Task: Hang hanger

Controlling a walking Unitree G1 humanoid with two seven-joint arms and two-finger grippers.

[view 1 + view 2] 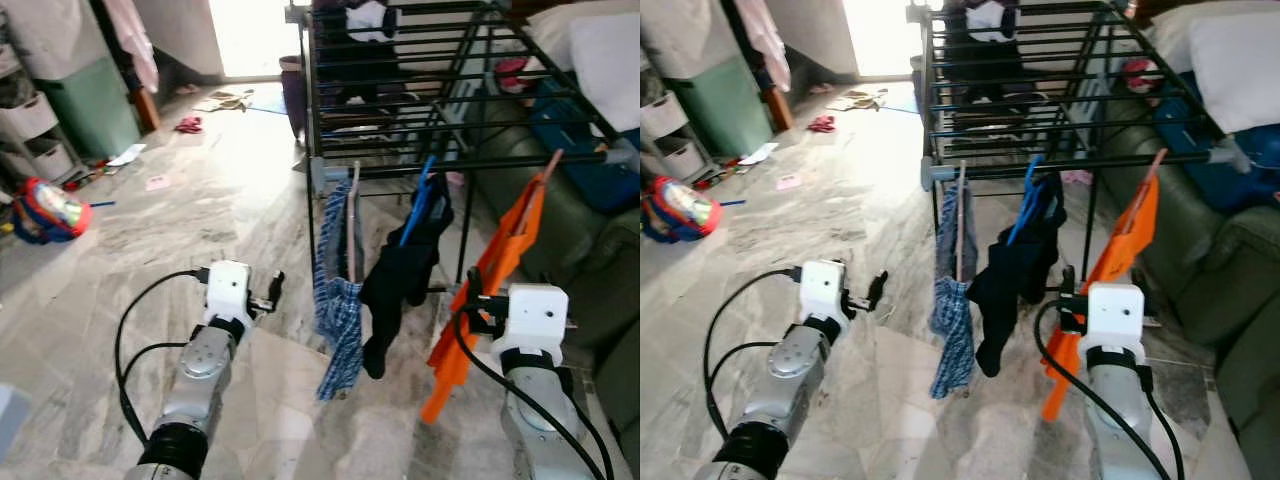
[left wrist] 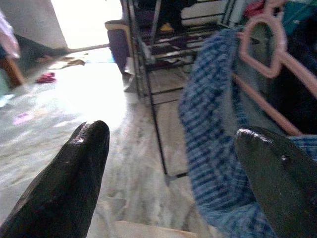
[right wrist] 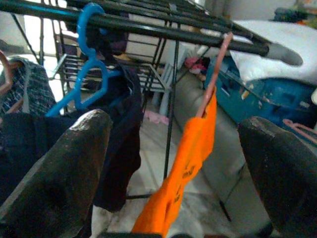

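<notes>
Right tool (image 3: pixel 173 163) is held spread, nothing pinched, right in front of the orange garment (image 1: pixel 480 290). That garment's pink hanger (image 3: pixel 214 74) is hooked over the drying rack's front bar (image 3: pixel 148 30). Left tool (image 2: pixel 173 168) is likewise spread beside the blue checked cloth (image 1: pixel 337 300). Dark garment on blue hanger (image 3: pixel 89 59) is hung between.

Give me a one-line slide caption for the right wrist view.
Open right end effector faces an orange garment hooked on the black drying rack, beside a blue hanger.
</notes>
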